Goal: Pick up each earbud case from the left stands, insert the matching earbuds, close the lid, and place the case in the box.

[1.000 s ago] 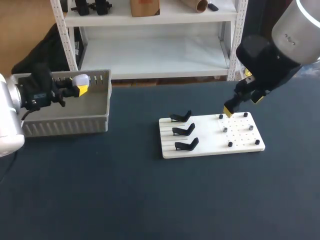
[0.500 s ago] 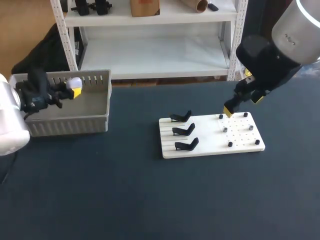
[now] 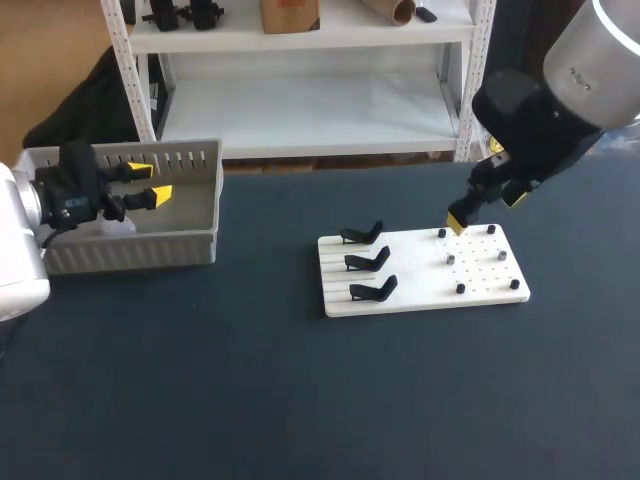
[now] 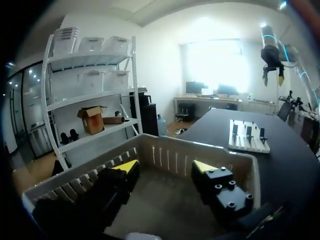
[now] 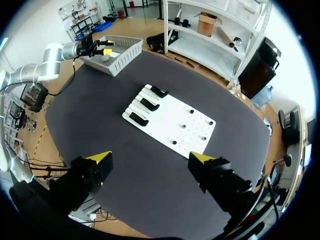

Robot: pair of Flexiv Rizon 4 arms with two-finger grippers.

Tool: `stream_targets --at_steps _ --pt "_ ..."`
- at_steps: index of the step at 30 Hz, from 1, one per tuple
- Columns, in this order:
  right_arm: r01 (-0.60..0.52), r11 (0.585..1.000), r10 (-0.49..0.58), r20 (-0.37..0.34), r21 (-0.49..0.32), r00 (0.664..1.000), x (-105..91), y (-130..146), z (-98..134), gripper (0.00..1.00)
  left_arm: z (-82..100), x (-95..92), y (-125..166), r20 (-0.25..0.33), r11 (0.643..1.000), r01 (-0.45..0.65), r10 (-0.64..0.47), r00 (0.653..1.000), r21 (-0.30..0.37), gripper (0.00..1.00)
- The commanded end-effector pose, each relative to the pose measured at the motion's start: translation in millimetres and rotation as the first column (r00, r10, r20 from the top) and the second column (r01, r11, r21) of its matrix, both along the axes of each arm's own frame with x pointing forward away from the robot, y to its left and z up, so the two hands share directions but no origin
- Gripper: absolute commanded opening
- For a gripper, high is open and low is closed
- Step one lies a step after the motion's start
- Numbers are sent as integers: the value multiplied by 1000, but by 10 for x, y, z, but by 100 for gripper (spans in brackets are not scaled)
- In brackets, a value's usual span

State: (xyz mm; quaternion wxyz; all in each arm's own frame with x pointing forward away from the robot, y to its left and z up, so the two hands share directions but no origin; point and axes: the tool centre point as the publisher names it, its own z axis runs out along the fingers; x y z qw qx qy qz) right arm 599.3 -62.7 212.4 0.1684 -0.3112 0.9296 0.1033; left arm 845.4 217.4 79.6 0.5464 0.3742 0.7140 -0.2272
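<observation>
1. At the far left corner of the dark surface stands a grey slatted box. The left gripper sits inside the box's left half. Its yellow-tipped fingers are spread wide and hold nothing.
2. A white earbud case lies on the box floor, just beneath and behind those fingers. It is too small in every view to tell whether its lid is fully closed.
3. Right of the surface's middle lies a white board. Three black stands line the board's left edge, and all three are bare. Judging by this, the last case is already delivered.
4. Small dark pieces dot the board's right half. They are pegs, not earbuds.
5. The right gripper hangs above the board's far right corner, fingers wide apart and empty.
6. Risks, as a judgement:
   - The left gripper is low between the box walls. A sideways pull-out could catch a finger on the slats and drag or tip the box.
   - Dropping lower could press on the case.
   - A careless descent of the right gripper could scatter the small pieces.
</observation>
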Motion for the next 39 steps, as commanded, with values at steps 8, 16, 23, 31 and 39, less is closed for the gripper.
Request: stream_targets --at_steps 8,16,23,31,39 --pt "0 1000 0 1 1 1000 -3 -1 -1 100 317 -418 -83 -3 986 160 -160 987 43 100" --pt "0 1000 0 1 1 1000 -3 -1 -1 100 434 -715 -254 4 974 215 -216 976 70 100" --pt "0 1000 0 1 1 1000 -3 -1 -1 100 561 -945 -389 -4 978 189 -189 982 86 100" --pt "0 1000 0 1 1 1000 -3 -1 -1 100 579 -1001 -423 -23 985 151 -149 989 85 100" --pt "0 1000 0 1 1 1000 -3 -1 -1 100 579 -1001 -423 -23 985 151 -149 989 85 100"
